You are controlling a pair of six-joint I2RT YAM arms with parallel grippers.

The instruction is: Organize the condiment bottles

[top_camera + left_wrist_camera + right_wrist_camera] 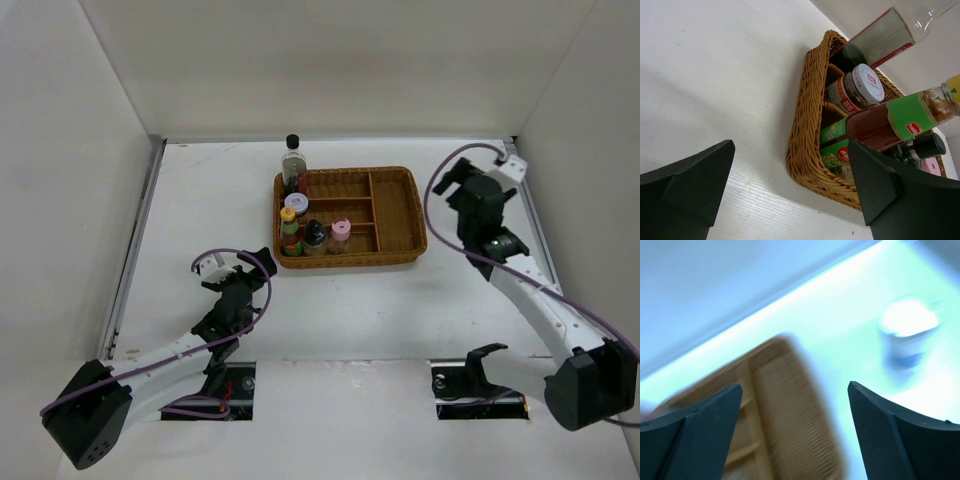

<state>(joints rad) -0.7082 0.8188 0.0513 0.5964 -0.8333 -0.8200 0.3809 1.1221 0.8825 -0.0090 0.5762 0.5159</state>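
Top external: five bottles [290,235] crowd the tray's [398,212] left end; no bottle shows outside. Left gripper [791,145] and right gripper [795,386] gape empty.

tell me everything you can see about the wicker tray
The wicker tray is a brown woven rectangle with rounded corners and low walls. It lies flat on the white table, towards the far side. Woven dividers split it into several compartments: a long one at its right end and shorter ones across the middle. The condiment bottles stand crowded at its left end. The other compartments hold nothing that shows.
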